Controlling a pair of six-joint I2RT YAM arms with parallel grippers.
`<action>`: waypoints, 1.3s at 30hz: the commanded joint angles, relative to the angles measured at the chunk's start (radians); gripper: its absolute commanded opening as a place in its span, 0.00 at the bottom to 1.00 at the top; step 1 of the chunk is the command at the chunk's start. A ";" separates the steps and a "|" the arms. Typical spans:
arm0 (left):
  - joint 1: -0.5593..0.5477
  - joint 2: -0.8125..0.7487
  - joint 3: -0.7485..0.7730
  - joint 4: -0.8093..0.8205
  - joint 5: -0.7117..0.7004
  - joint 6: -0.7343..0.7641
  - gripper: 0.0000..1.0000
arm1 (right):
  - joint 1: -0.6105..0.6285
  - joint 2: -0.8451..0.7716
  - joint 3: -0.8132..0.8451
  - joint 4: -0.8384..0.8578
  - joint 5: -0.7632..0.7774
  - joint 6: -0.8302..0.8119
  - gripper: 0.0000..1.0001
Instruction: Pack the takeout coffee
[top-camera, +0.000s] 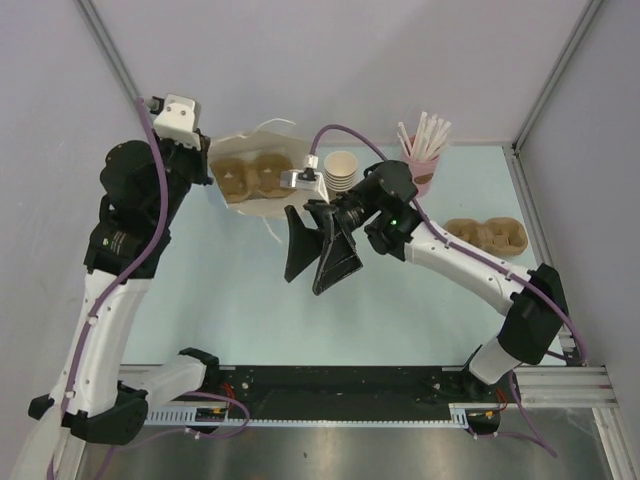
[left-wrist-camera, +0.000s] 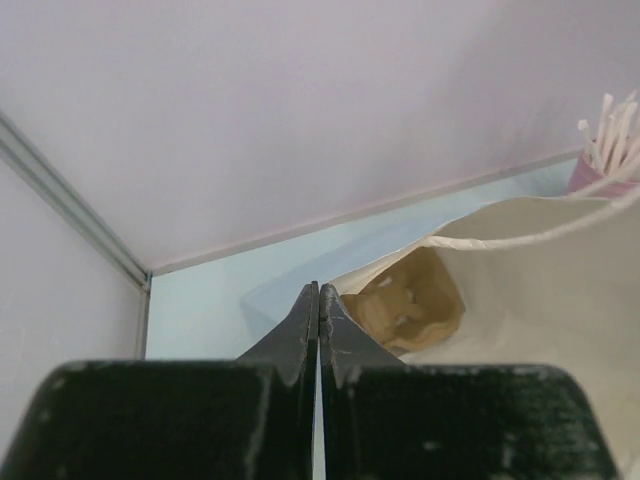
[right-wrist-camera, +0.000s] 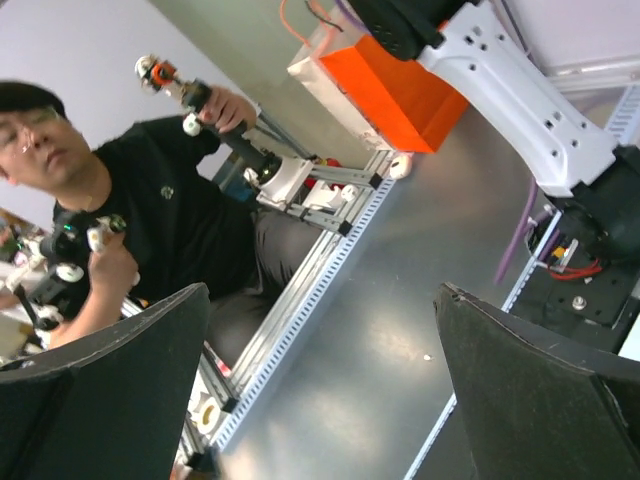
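Note:
The takeout coffee's cups, carriers and bag show in the top view. A white paper bag (top-camera: 262, 137) stands open at the back left, with a brown pulp cup carrier (top-camera: 250, 176) inside it. My left gripper (top-camera: 212, 168) is at the bag's left rim. In the left wrist view its fingers (left-wrist-camera: 300, 330) are pressed together, and the bag's (left-wrist-camera: 540, 310) rim runs right up to their tips, beside the carrier (left-wrist-camera: 410, 300). My right gripper (top-camera: 318, 255) hangs over the middle of the table, open and empty. Its wrist view looks past the wide-apart fingers (right-wrist-camera: 110, 370) to the near rail.
A stack of lidless brown cups (top-camera: 341, 170) stands right of the bag. Next to it is a pink cup of white sticks (top-camera: 425, 152). A second pulp carrier (top-camera: 486, 235) lies at the right. Walls close the back and both sides.

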 joint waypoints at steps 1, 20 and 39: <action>0.032 -0.031 0.031 0.022 -0.090 0.005 0.00 | -0.044 -0.002 0.013 0.383 -0.132 0.302 1.00; 0.314 -0.146 -0.130 -0.099 -0.043 0.091 0.02 | -0.575 0.127 0.194 0.691 -0.046 0.579 1.00; 0.066 -0.025 -0.009 -0.084 0.237 0.132 0.77 | -0.592 0.310 0.473 0.921 -0.040 0.898 1.00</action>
